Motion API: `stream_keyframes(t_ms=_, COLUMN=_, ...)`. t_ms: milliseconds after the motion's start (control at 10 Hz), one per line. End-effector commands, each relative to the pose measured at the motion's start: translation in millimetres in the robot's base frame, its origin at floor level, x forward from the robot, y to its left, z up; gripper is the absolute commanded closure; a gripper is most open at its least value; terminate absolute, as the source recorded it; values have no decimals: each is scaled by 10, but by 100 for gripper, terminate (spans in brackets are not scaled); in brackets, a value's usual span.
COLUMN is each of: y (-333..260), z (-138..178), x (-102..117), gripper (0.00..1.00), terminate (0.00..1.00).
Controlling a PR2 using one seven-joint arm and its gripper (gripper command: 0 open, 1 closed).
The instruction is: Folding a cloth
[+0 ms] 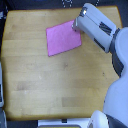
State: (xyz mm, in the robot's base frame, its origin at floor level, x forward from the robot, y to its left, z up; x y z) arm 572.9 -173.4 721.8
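Observation:
The cloth [63, 38] is a flat pink-magenta piece, roughly square and turned at a slight angle, lying on the far part of the wooden tabletop [55, 80]. My gripper [76, 27] comes in from the exterior view's right on a white and grey arm [97, 27]. Its tip sits at the cloth's far right corner. The fingers are small and blurred, so I cannot tell whether they are open or shut, or whether they hold the corner.
The robot's white body [117, 95] fills the exterior view's lower right. The table's edges run along the left, top and bottom of the view, with dark floor [3, 20] beyond the left edge.

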Motion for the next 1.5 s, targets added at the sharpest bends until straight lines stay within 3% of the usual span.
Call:
stream_keyframes(t_ms=0, y=90, z=53, x=10, gripper=100, terminate=0)
stream_keyframes(t_ms=1400, y=175, z=92, x=31, gripper=100, terminate=0)
